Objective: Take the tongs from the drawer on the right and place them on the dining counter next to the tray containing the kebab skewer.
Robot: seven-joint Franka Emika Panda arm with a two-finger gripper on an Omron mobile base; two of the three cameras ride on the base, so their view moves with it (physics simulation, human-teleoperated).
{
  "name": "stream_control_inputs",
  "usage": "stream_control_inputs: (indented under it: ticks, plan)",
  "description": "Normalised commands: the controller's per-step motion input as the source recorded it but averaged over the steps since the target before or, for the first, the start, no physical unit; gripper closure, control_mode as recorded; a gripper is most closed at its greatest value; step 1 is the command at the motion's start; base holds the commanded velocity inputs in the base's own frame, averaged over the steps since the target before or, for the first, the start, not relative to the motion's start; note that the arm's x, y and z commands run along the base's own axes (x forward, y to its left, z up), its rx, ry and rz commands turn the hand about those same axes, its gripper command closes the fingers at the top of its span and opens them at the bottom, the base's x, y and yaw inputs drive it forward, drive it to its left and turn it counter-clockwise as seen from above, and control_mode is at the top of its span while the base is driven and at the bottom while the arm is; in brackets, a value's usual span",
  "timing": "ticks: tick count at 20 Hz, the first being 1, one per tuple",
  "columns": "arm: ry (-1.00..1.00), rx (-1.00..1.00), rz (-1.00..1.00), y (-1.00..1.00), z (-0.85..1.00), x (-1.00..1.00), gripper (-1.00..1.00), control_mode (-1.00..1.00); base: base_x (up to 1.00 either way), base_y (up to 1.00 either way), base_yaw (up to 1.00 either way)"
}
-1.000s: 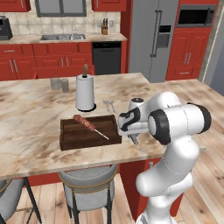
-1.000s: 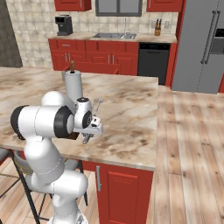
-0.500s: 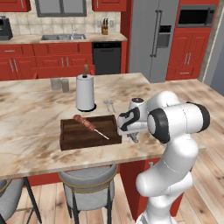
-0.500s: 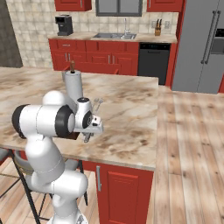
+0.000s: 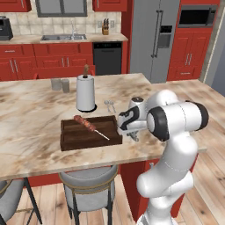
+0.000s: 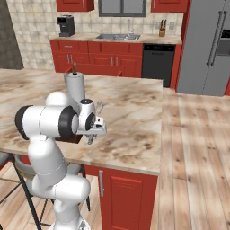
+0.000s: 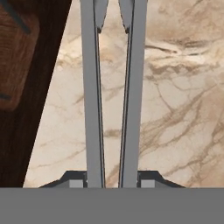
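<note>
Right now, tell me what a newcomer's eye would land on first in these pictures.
First, the white arm bent low over the dining counter, its gripper shut on the tongs, whose two slim grey arms run up the middle of the hand view above the marble. Next, the dark wooden tray just beside them near the counter's front edge, with the kebab skewer lying across it. Behind the tray stands a paper towel roll.

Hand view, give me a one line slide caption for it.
Gripper holds the tongs just above the marble dining counter, beside the dark wooden tray.
</note>
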Motion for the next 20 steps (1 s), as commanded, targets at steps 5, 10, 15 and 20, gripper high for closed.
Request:
stream_control_inputs:
  ticks: [5, 10, 15, 20]
  plan:
    - [0.00, 0.00, -0.03, 0.00, -0.09, 0.19, -1.00, -1.00, 0.00, 0.00, 0.00]
    - [0.00, 0.00, -0.11, -0.05, 0.00, -0.08, -1.00, -1.00, 0.00, 0.00, 0.00]
    - [0.00, 0.00, -0.13, -0.09, 0.20, -0.24, -1.00, -1.00, 0.00, 0.00, 0.00]
    - [0.00, 0.00, -0.13, -0.20, 0.60, -0.32, -1.00, -1.00, 0.00, 0.00, 0.00]
